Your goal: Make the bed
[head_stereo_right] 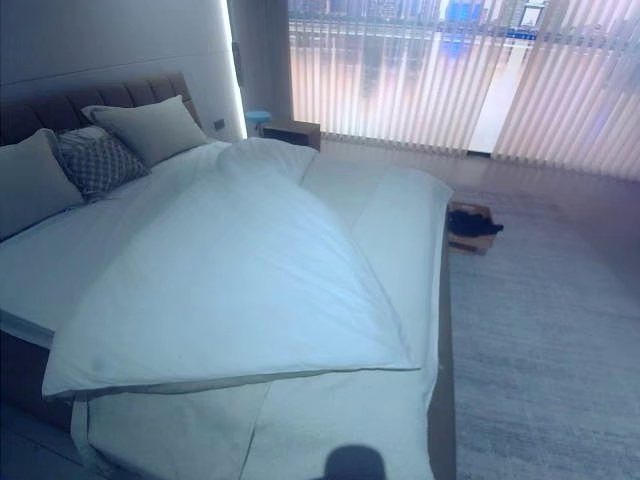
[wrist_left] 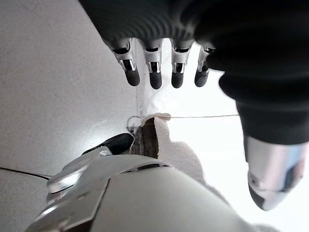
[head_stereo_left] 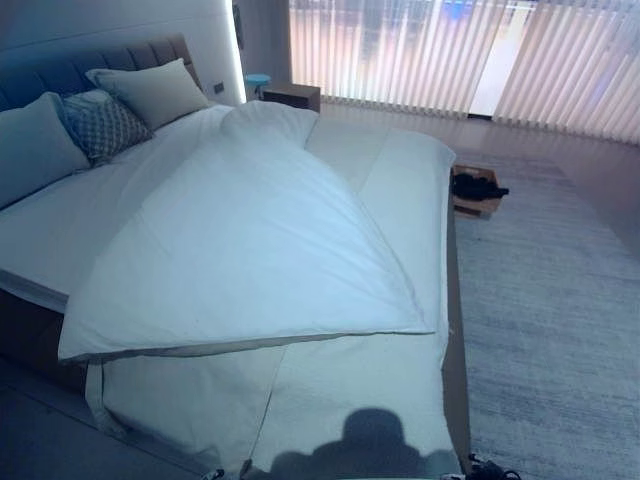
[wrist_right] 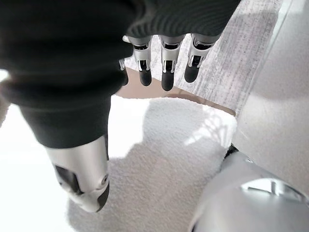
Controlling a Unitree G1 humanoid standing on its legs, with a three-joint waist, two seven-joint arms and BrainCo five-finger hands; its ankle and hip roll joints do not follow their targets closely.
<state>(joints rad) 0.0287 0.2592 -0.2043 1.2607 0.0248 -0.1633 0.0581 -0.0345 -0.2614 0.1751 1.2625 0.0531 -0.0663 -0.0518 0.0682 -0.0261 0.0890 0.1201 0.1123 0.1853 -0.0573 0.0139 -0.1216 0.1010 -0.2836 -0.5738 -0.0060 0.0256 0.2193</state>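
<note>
Nearest item: the foot end of the white sheet point(head_stereo_left: 350, 400), flat and faintly textured, hanging over the near edge of the bed point(head_stereo_left: 456, 370) and reaching its near right corner. Left hand point(wrist_left: 164, 72): hangs over the pale floor and the bed's near corner, fingers straight and relaxed, thumb apart, grasping nothing. Right hand point(wrist_right: 164, 67): hangs likewise above the white cloth at the foot, fingers loose and straight, thumb apart, nothing held. Far left: a plain pale pillow point(head_stereo_left: 35, 145), soft and square, leaning on the padded channelled headboard point(head_stereo_left: 60, 70). Just right of it: a smaller patterned cushion point(head_stereo_left: 100, 125), lattice print, propped between the pillows, apparently for show. Next right: a second plain pillow point(head_stereo_left: 150, 90), tilted against the headboard. Centre: the white duvet point(head_stereo_left: 250, 240), the task's main item, smooth and puffy, lying skewed as a broad triangle; its far tip is bunched near the headboard, its near edge runs across the bed well short of the foot, and one corner points to the right edge. Judged: it needs pulling square so that it covers the bare sheet on both sides, which is probably why both hands wait empty at the foot. Right of the bed: a grey, finely streaked carpet point(head_stereo_left: 550, 330), with a small wooden box point(head_stereo_left: 478, 195) holding something dark near the bed's far right side. Far right: pale vertical blinds point(head_stereo_left: 450, 55) across a bright window.
</note>
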